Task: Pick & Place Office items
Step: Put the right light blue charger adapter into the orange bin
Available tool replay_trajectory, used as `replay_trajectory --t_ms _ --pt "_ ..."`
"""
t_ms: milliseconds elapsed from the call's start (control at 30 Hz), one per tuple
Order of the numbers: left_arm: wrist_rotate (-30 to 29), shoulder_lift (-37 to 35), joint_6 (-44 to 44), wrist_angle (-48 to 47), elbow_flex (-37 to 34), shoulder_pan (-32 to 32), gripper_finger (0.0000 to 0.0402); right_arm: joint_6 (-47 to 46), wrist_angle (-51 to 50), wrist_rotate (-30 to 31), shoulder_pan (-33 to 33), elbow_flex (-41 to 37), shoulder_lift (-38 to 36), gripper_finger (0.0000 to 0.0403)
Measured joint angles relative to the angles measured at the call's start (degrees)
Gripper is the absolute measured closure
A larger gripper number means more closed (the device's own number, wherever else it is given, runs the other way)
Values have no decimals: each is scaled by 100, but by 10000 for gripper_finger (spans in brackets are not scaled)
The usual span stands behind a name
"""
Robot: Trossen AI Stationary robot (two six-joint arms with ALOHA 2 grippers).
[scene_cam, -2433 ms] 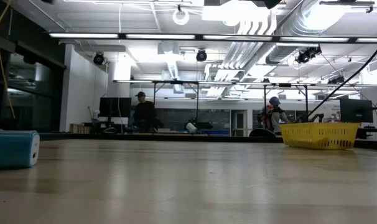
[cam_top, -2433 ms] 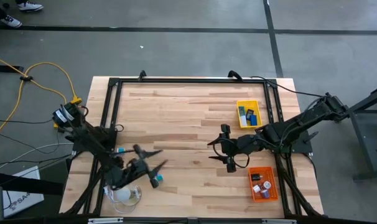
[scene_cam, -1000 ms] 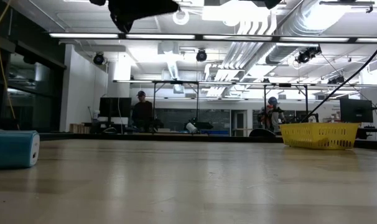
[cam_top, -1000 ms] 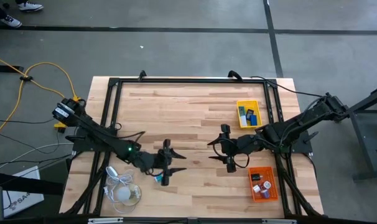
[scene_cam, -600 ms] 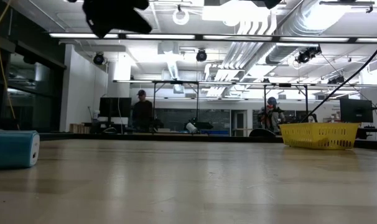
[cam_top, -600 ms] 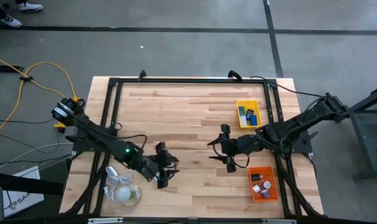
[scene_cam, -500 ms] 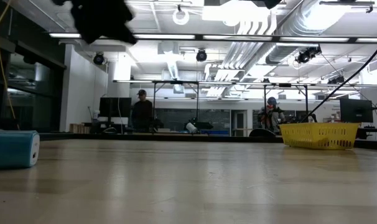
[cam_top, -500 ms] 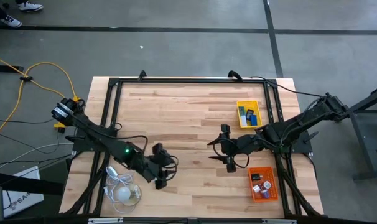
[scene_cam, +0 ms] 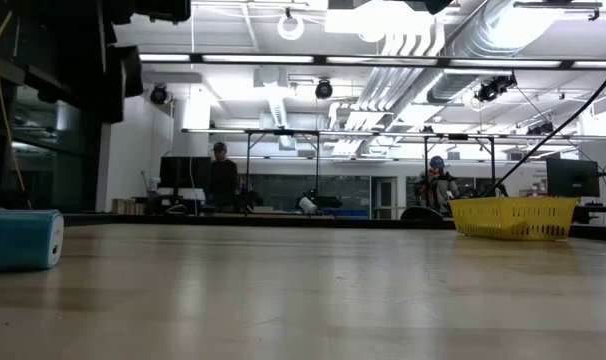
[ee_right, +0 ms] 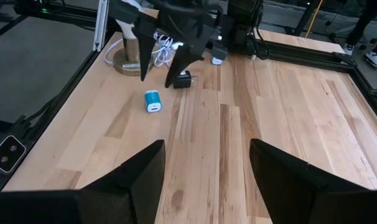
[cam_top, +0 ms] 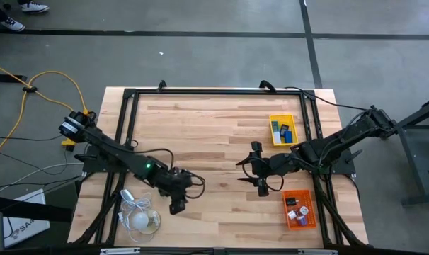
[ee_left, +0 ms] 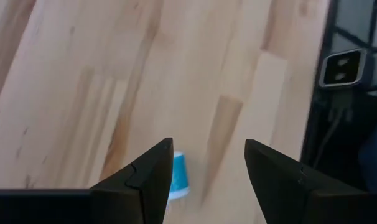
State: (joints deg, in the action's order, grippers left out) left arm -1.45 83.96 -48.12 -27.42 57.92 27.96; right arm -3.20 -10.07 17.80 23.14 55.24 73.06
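one teal block (ee_right: 153,101) lies on the bare wood near the front left of the table (cam_top: 214,134), partly hidden behind a finger in the left wrist view. several more tiny pieces sit in two trays at the right, one yellow tray (cam_top: 282,129) and one orange tray (cam_top: 300,210); their count is too small to make out. the left gripper (ee_left: 207,168) hangs above the block, fingers apart, empty. the right gripper (ee_right: 204,163) hovers mid-table, also spread and empty.
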Motion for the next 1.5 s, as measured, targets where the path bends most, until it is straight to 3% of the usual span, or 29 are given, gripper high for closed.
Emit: replay_trajectory --t_ms 333,633,967,1500 --pt "-34 0 -311 -635 4 -8 209 0 0 0 0 0 -1 182" --pt "-834 -143 -584 -2127 865 335 209 -2 0 0 0 0 2 182" --pt "-895 567 -800 -2373 1373 537 209 -1 4 0 0 0 -1 182" --pt "-629 1257 -1322 -2309 1398 724 209 0 4 -2 0 0 0 182"
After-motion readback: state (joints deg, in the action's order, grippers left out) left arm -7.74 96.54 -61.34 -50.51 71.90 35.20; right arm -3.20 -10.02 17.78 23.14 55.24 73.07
